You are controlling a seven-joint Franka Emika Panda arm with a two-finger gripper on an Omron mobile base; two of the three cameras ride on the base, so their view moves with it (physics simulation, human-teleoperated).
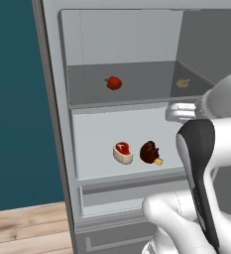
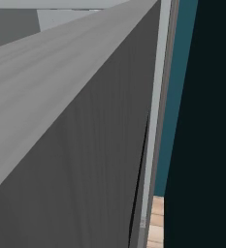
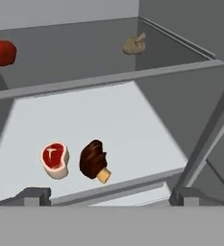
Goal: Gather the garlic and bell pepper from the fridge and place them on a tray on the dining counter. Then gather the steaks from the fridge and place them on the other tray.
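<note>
The fridge (image 1: 55,99) stands open. On its upper shelf lie the red bell pepper (image 1: 114,83) at the left and the tan garlic (image 1: 182,83) at the back right. The shelf below holds the steaks side by side: the raw red one (image 1: 123,152) and the dark brown one with a bone end (image 1: 150,153). In the hand view the pepper (image 3: 1,52) is at the far left, the garlic (image 3: 134,44) is up top, and the raw steak (image 3: 55,160) and brown steak (image 3: 93,161) lie just beyond my gripper (image 3: 108,197). It is open and empty in front of the lower shelf. The trays and the dining counter are out of view.
My white arm (image 1: 201,163) rises at the right, in front of the fridge's right side. The grey fridge door (image 2: 61,145) stands close on the right, with a teal wall (image 2: 175,97) past it. A drawer front (image 1: 112,198) sits under the lower shelf, and wooden floor (image 1: 23,228) lies at the left.
</note>
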